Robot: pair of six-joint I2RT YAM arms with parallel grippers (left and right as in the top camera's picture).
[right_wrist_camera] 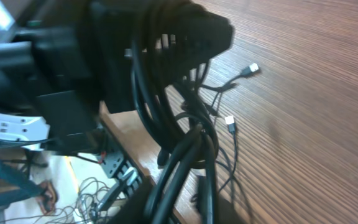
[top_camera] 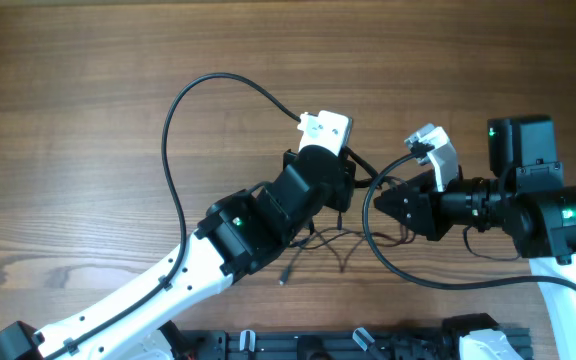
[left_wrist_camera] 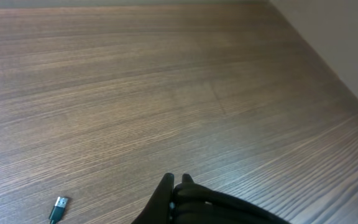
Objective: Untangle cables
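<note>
Woodgrain in brown streaks covers the flat table [top_camera: 88,80], matte and smooth. The cables [top_camera: 340,243] lie in a loose snarl near the middle of its front half, below and between the two wrists. They are hair-thin black cords that loop and cross one another. One cord trails out to a small grey metal plug [top_camera: 283,278], which lies alone on the wood just beside the left arm [top_camera: 238,235]. The right wrist view shows two more rectangular silver plug ends [right_wrist_camera: 252,69] on the boards, their cords running back into the knot.

The left gripper [left_wrist_camera: 174,185] has its dark fingers pressed together over the wood; whether a cord is caught there cannot be told. The right gripper [top_camera: 378,202] is black and aimed at the left wrist, above the tangle. Whether its jaws are spread or closed cannot be told, since thick glossy leads [right_wrist_camera: 166,124] hang across its camera. Another thick black lead [top_camera: 168,130] arcs wide over the table from the left arm to a white boxy camera housing [top_camera: 326,127]
</note>
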